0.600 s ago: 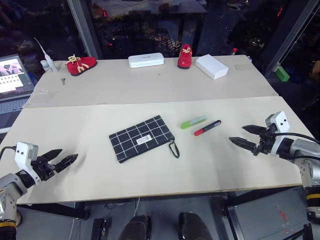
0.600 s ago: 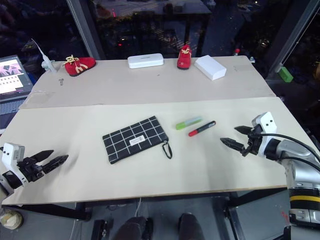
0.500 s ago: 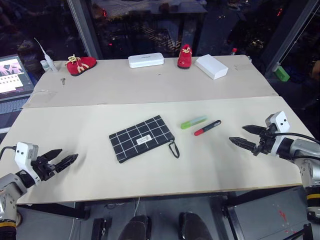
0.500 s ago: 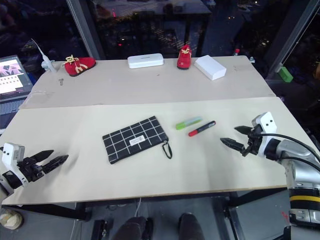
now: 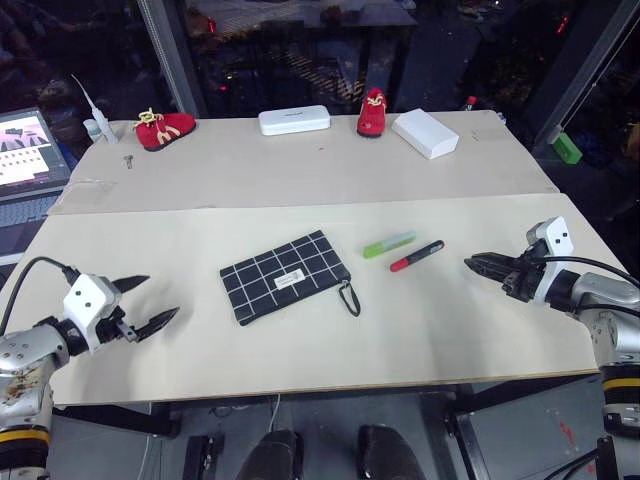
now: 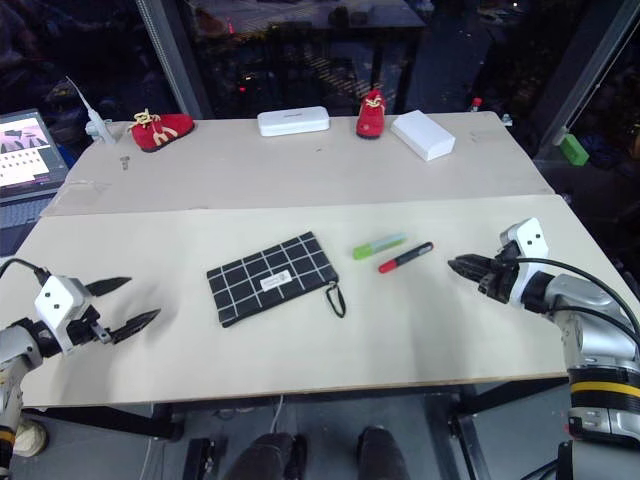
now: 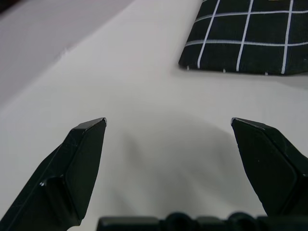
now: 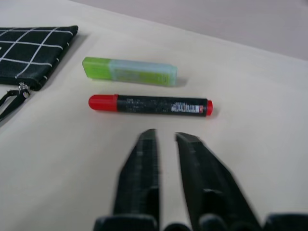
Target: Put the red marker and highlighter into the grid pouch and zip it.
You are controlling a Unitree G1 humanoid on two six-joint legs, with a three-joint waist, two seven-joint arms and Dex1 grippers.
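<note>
A lab or office test space is suggested: a pale bench (image 5: 300, 180) set before dark glass walls, a laptop (image 5: 25, 150) placed alongside.

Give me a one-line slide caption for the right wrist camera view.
Right gripper, fingers nearly shut, points at the red marker lying beside the highlighter, near the grid pouch corner.

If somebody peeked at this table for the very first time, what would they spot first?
Probably the black grid pouch with white lines, lying flat in the middle of the near table. Just beside it, toward the robot's right, lie the green highlighter and the red marker side by side. The two bright red shoes at the far edge would catch the eye too.
</note>
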